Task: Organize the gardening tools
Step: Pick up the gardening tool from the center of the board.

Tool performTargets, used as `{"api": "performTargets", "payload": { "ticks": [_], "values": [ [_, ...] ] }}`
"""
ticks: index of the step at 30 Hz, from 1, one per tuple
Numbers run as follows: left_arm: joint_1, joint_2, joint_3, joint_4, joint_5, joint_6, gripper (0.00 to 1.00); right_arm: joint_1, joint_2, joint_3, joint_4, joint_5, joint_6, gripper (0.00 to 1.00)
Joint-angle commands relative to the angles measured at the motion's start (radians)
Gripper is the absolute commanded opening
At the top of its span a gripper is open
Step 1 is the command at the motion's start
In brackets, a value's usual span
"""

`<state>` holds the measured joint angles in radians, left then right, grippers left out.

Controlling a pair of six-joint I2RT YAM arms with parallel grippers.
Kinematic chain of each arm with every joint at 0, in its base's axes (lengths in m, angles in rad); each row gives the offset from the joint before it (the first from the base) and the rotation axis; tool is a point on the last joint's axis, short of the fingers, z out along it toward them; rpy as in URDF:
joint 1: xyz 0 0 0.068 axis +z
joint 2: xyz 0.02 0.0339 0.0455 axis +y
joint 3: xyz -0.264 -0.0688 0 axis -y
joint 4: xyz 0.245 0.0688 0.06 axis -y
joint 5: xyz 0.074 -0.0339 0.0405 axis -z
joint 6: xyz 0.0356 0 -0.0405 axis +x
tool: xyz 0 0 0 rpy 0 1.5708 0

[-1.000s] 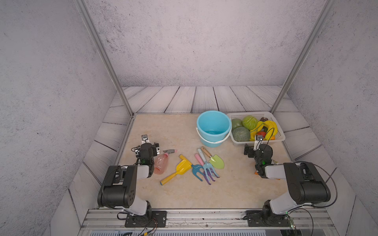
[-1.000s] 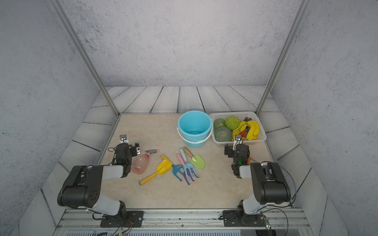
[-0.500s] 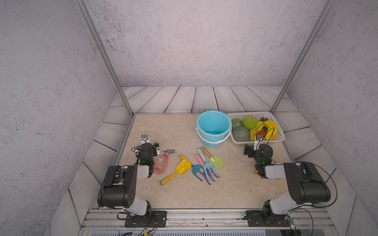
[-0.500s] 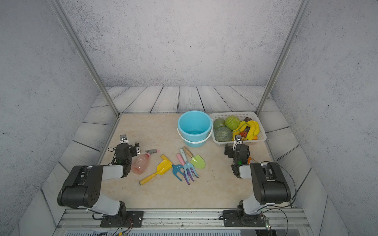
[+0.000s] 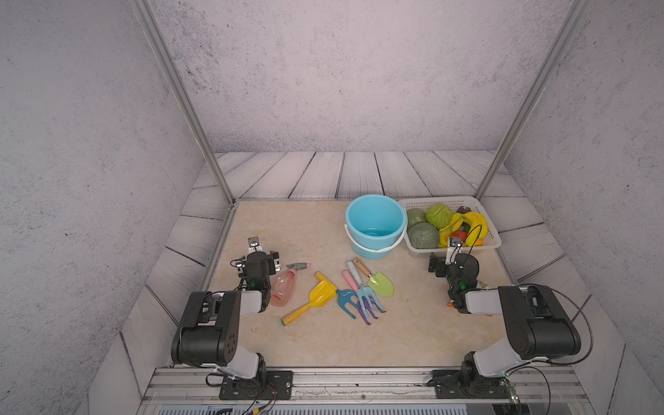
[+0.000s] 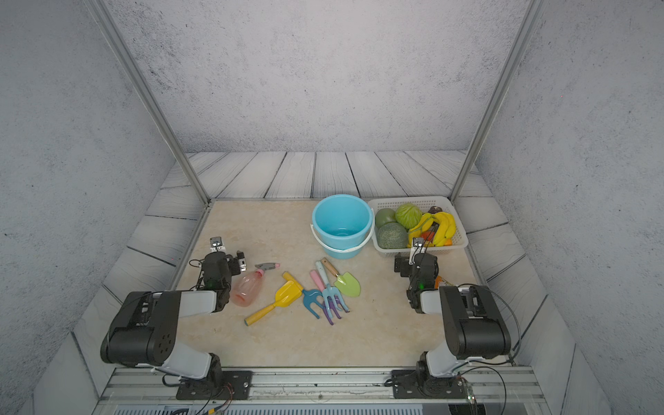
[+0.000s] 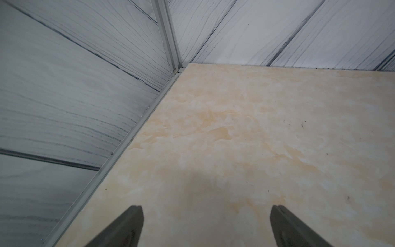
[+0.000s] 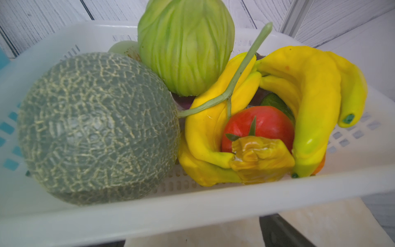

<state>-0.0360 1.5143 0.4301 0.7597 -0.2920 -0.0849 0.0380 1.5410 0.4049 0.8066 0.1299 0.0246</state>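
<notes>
The gardening tools lie loose in the middle of the table in both top views. They are a pink spray bottle (image 5: 283, 291), a yellow scoop (image 5: 321, 293), a blue rake (image 5: 346, 301), a light-blue and purple rake (image 5: 367, 300) and a green trowel (image 5: 381, 284). My left gripper (image 5: 257, 253) rests at the table's left edge, just left of the bottle. In the left wrist view it (image 7: 206, 208) is open over bare tabletop. My right gripper (image 5: 451, 258) sits at the right, open in its wrist view (image 8: 194, 229), right before the fruit basket's near rim (image 8: 192, 205).
A light-blue bucket (image 5: 375, 224) stands behind the tools. Beside it to the right, a white basket (image 5: 490, 239) holds a melon (image 8: 96, 128), a cabbage (image 8: 186, 47), bananas (image 8: 310, 92) and a tomato (image 8: 260, 126). A small orange thing (image 6: 442, 282) lies by my right arm. Slanted plank walls border the table.
</notes>
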Motion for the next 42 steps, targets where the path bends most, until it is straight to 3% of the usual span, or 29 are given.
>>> {"api": "performTargets", "payload": {
  "ticks": [1,4,7,12,16,19,20,24,26,29,34,42],
  "values": [
    [-0.007,-0.047,-0.001,0.008,-0.011,0.006,0.99,-0.003,-0.100,0.047,-0.103,0.009,0.015,0.99],
    [-0.005,-0.088,0.103,-0.207,-0.152,-0.062,0.99,-0.005,-0.176,0.083,-0.214,0.012,0.017,0.99],
    [-0.004,-0.128,0.230,-0.432,-0.153,-0.076,0.99,-0.003,-0.253,0.099,-0.269,0.030,0.070,0.99],
    [0.011,-0.242,0.317,-0.598,-0.178,-0.307,0.99,-0.003,-0.380,0.175,-0.468,0.034,0.161,0.99],
    [0.045,-0.290,0.418,-0.787,-0.025,-0.505,0.99,-0.002,-0.466,0.227,-0.591,0.035,0.295,0.99],
    [0.065,-0.308,0.466,-0.857,0.157,-0.587,0.99,-0.005,-0.533,0.284,-0.833,0.135,0.640,0.99],
    [0.066,-0.311,0.484,-0.884,0.212,-0.597,0.99,-0.011,-0.552,0.302,-0.891,0.118,0.700,0.99],
    [0.065,-0.317,0.548,-1.014,0.432,-0.608,0.99,-0.018,-0.564,0.362,-0.970,-0.132,0.679,0.99],
    [0.062,-0.325,0.546,-1.072,0.565,-0.615,0.93,-0.015,-0.563,0.392,-1.019,-0.276,0.654,0.88],
    [0.039,-0.340,0.516,-1.167,0.673,-0.609,0.84,-0.017,-0.581,0.433,-1.151,-0.383,0.676,0.81],
    [-0.048,-0.387,0.436,-1.296,0.724,-0.584,0.78,-0.015,-0.639,0.420,-1.254,-0.488,0.679,0.79],
    [-0.273,-0.464,0.405,-1.499,0.559,-0.533,0.78,-0.002,-0.707,0.379,-1.394,-0.591,0.613,0.82]
  ]
}}
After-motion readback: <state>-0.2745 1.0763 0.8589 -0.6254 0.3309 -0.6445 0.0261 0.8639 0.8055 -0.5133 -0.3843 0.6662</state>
